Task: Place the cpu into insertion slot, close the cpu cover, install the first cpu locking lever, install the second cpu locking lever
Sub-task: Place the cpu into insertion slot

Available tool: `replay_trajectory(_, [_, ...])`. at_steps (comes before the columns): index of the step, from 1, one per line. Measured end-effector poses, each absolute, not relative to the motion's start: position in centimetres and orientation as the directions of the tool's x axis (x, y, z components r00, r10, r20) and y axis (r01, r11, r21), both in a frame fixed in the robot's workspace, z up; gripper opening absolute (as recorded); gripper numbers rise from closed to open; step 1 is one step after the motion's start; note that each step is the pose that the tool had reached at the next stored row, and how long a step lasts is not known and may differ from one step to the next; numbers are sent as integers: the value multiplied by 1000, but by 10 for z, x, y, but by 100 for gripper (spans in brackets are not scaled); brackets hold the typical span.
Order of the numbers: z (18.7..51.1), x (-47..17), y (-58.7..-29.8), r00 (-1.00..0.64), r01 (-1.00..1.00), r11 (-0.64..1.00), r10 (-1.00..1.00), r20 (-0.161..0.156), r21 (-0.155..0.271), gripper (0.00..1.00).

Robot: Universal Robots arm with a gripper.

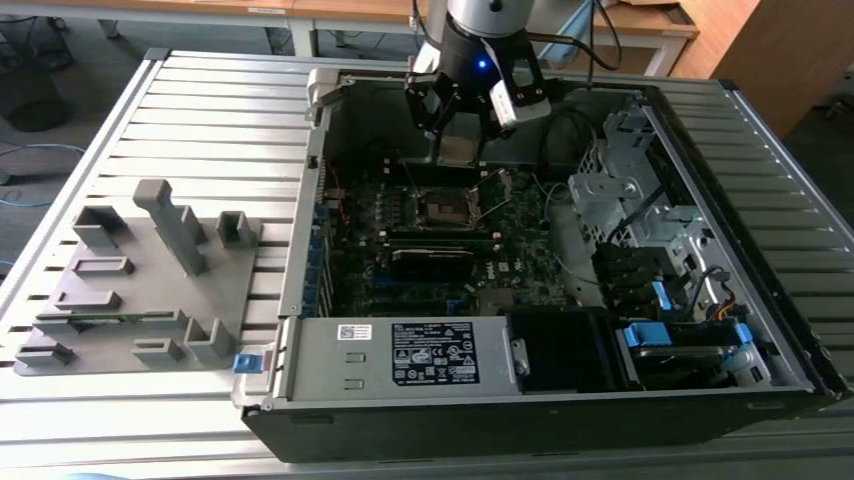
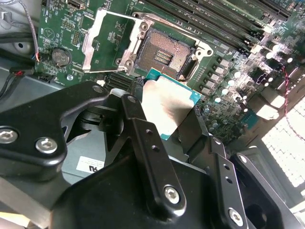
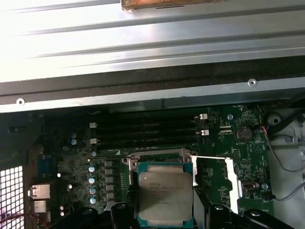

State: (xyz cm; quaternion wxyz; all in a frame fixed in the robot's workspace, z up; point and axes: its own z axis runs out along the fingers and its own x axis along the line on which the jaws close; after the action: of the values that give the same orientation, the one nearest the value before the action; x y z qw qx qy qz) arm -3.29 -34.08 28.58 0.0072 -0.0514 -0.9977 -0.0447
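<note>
- The worktop (image 1: 214,110), a slatted metal surface, is carrying an open computer case (image 1: 400,420) with its motherboard (image 1: 400,270) lying exposed inside.
- The arm (image 1: 487,30) is reaching into the case from the far side of the exterior view, with its wrist pointing almost straight down over the board.
- The end effector (image 1: 458,140) is hanging above the board. Its fingers (image 2: 143,138) are pinching the cpu (image 2: 167,107) by two opposite edges.
- The cpu cover (image 2: 137,43) is lying swung open beside the socket, so its window is leaving the opening free.
- The insertion slot (image 2: 164,55) is sitting bare with its contact field showing and nothing seated in it.
- The cpu is hovering clear of the board in the grasp, with its dull metal top facing the wrist cameras. In the first wrist view it (image 3: 164,195) is covering most of the socket area, while in the second wrist view it is sitting just beside the slot. It is hanging about a hand's width above the worktop.
- Judging from this, the first step is under way: the chip is being carried to the slot and is not yet placed. The cover and both levers are waiting.
- Finishing this placement is probably calling for squaring the chip's edges with the socket rim, keeping it level, and lowering it without sideways drag, since the contacts are looking delicate.
</note>
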Motion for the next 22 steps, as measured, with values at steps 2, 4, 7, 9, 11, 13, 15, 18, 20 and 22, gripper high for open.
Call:
replay_trajectory(2, [286,-33,-341,-993,115,989,114,19,88,54])
replay_trajectory(4, [286,-33,-341,-991,132,987,131,19,88,54])
replay_trajectory(7, [286,-33,-341,-991,135,987,134,19,88,54])
replay_trajectory(9, [286,-33,-341,-991,136,987,134,19,88,54])
replay_trajectory(11, [286,-33,-341,-991,136,987,134,19,88,54])
replay_trajectory(13, [286,-33,-341,-991,136,987,135,19,88,54])
replay_trajectory(15, [286,-33,-341,-991,136,987,135,19,88,54])
replay_trajectory(18, [286,-33,-341,-991,136,987,135,19,88,54])
replay_trajectory(20, [286,-33,-341,-990,143,986,142,19,88,54])
replay_trajectory(22, [285,-33,-341,-987,162,983,161,19,88,54])
